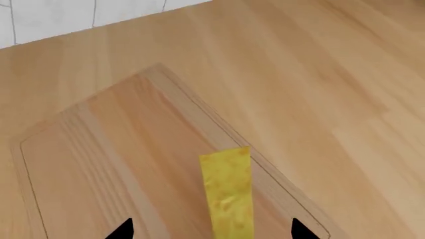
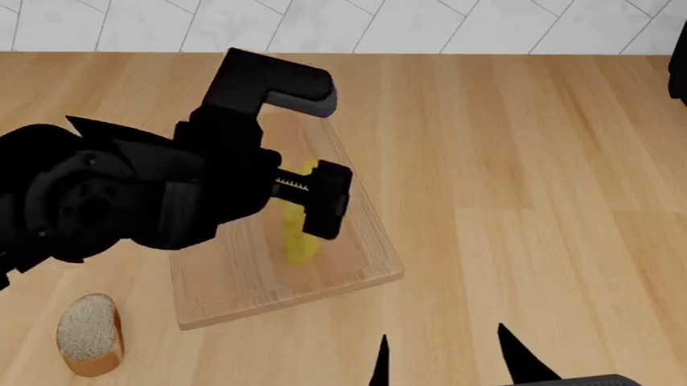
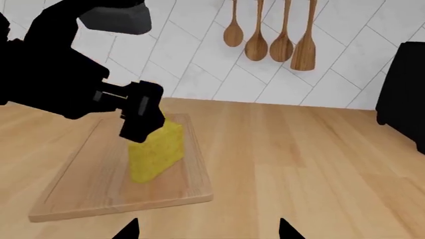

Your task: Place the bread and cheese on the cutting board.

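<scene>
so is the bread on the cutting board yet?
No, the bread lies on the counter beside the cutting board, off its near left corner.

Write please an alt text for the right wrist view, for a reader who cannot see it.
The left gripper is at a yellow cheese block that stands on a light wooden cutting board on a wooden counter. Four wooden spoons hang on the white tiled wall behind.
</scene>
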Motion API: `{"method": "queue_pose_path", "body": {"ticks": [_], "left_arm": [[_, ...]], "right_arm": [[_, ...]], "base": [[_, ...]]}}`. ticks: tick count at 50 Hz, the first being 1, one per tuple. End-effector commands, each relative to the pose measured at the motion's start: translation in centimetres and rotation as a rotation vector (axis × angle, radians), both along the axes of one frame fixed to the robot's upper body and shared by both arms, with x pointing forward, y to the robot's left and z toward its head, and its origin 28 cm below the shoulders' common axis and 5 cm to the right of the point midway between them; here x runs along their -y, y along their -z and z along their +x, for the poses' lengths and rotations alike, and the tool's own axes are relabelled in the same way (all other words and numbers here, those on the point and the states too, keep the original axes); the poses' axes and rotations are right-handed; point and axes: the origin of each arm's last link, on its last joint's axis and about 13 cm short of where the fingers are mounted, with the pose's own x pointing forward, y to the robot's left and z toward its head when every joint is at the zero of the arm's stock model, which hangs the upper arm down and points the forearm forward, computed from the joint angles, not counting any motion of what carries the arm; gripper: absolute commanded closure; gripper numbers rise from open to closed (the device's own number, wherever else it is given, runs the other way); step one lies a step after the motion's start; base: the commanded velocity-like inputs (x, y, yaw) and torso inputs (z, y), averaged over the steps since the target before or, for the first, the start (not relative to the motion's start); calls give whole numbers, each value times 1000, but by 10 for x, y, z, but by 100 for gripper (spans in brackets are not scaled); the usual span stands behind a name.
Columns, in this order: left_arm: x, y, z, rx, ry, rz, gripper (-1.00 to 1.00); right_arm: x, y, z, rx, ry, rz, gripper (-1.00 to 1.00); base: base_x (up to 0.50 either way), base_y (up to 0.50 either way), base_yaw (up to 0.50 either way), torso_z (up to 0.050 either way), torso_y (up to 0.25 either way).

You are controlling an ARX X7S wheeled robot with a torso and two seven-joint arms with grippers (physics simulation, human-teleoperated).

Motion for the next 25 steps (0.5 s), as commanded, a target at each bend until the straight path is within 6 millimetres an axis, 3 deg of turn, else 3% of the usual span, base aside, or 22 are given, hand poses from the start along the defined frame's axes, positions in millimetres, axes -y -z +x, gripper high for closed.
{"method": "queue_pose_path", "body": {"ticks": [1, 6, 7, 14, 20, 24, 25], "left_arm": [[-6, -23, -40, 214, 30, -74, -100], [-32, -26, -69, 264, -37, -143, -100], [-39, -27, -77, 349, -69, -95, -100], [-72, -21, -122, 357, -192, -206, -100], [-96, 6, -168, 340, -327, -152, -100], [-104, 9, -179, 292, -406, -246, -100], [-106, 14, -184, 276, -422, -200, -100]], "right_arm": [[-1, -3, -2, 11, -8, 0, -100], [-1, -3, -2, 11, -2, 2, -100], [-1, -3, -1, 11, -2, 5, -100], [-4, -1, -3, 7, -14, -2, -100], [-4, -2, -4, 9, -20, -1, -100], [-5, -2, -5, 10, -23, 4, -100], [-6, -3, -6, 11, -24, 6, -100]], "base": [[0, 0, 0, 0, 0], [0, 0, 0, 0, 0], [0, 0, 0, 0, 0], [0, 0, 0, 0, 0], [0, 0, 0, 0, 0], [0, 0, 0, 0, 0], [0, 0, 0, 0, 0]]}}
